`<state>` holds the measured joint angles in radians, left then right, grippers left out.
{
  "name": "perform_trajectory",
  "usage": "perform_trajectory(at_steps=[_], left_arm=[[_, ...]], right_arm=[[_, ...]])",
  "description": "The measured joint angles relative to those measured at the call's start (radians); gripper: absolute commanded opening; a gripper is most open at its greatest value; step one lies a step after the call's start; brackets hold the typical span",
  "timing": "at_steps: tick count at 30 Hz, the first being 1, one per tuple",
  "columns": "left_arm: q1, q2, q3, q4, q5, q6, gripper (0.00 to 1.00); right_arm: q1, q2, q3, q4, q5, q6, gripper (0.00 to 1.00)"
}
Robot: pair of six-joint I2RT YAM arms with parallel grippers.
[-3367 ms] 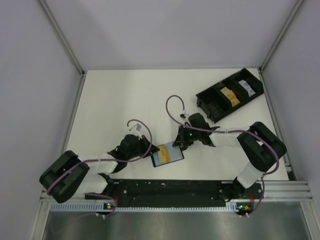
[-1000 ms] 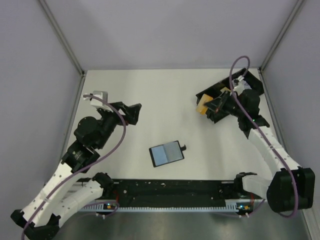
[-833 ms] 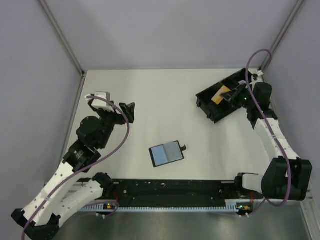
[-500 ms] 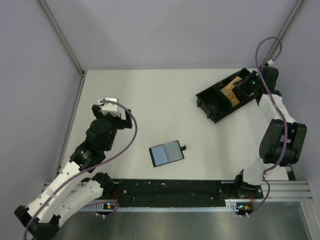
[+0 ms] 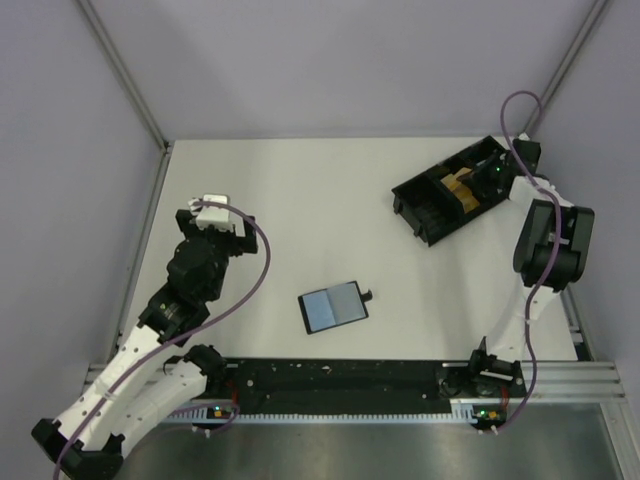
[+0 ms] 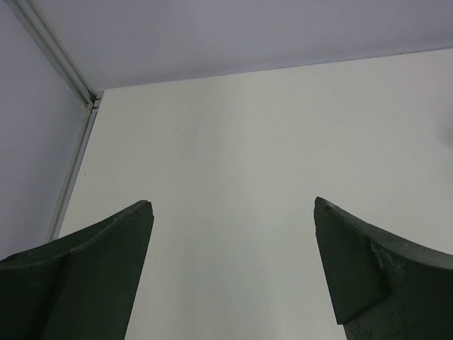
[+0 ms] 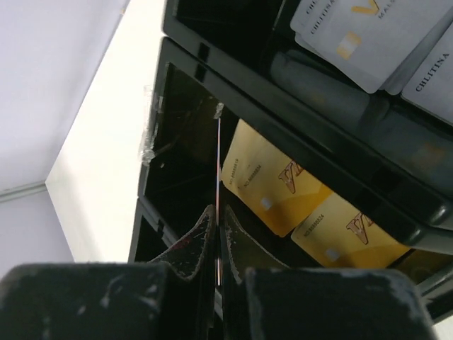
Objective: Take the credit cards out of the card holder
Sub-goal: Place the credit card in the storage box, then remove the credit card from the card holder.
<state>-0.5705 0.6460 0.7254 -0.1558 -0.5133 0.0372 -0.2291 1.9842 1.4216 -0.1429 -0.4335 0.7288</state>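
Note:
The card holder (image 5: 333,308) lies open on the white table, blue-grey inside facing up, small black tab on its right edge. No gripper is near it. My right gripper (image 7: 218,209) is shut on a thin credit card (image 7: 218,163), seen edge-on, held upright inside the middle compartment of the black tray (image 7: 212,78). Two orange-yellow credit cards (image 7: 272,180) lie flat in that compartment. In the top view the right gripper (image 5: 487,178) hangs over the tray (image 5: 425,205). My left gripper (image 6: 232,205) is raised at the left, open and empty, facing bare table.
Grey-white cards (image 7: 361,42) fill the tray's neighbouring compartment. The tray stands at the back right, close to the right wall rail (image 5: 548,215). The left wall rail (image 6: 71,170) runs beside the left gripper. The black base bar (image 5: 340,378) lines the near edge.
The right arm has carried the orange card from the card holder into the tray's middle compartment. The left arm has turned and drawn back a little, now open. The card holder stayed put.

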Motion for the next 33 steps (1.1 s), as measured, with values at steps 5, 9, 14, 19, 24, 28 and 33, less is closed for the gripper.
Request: perform_trajectory(at_steps=[5, 9, 14, 19, 24, 28, 33], left_arm=[[0.007, 0.0, 0.0, 0.003, 0.001, 0.0, 0.98], [0.011, 0.0, 0.0, 0.005, 0.008, 0.0, 0.98], [0.014, 0.0, 0.0, 0.005, 0.02, -0.001, 0.99], [0.015, 0.0, 0.0, 0.005, 0.031, -0.005, 0.98], [0.015, 0.0, 0.0, 0.004, 0.055, -0.015, 0.98], [0.015, 0.002, 0.002, -0.01, 0.091, -0.035, 0.98], [0.016, 0.037, 0.039, -0.061, 0.167, -0.121, 0.94]], right_arm=[[-0.001, 0.058, 0.018, 0.016, -0.024, 0.023, 0.0], [0.002, 0.103, 0.037, 0.029, -0.048, 0.033, 0.19], [0.006, 0.101, 0.039, 0.005, -0.017, 0.018, 0.43], [0.009, 0.026, 0.038, -0.094, 0.086, -0.041, 0.61], [0.011, -0.156, 0.026, -0.196, 0.178, -0.117, 0.69], [0.039, -0.369, -0.056, -0.218, 0.228, -0.17, 0.71], [0.193, -0.593, -0.185, -0.224, 0.235, -0.218, 0.71]])
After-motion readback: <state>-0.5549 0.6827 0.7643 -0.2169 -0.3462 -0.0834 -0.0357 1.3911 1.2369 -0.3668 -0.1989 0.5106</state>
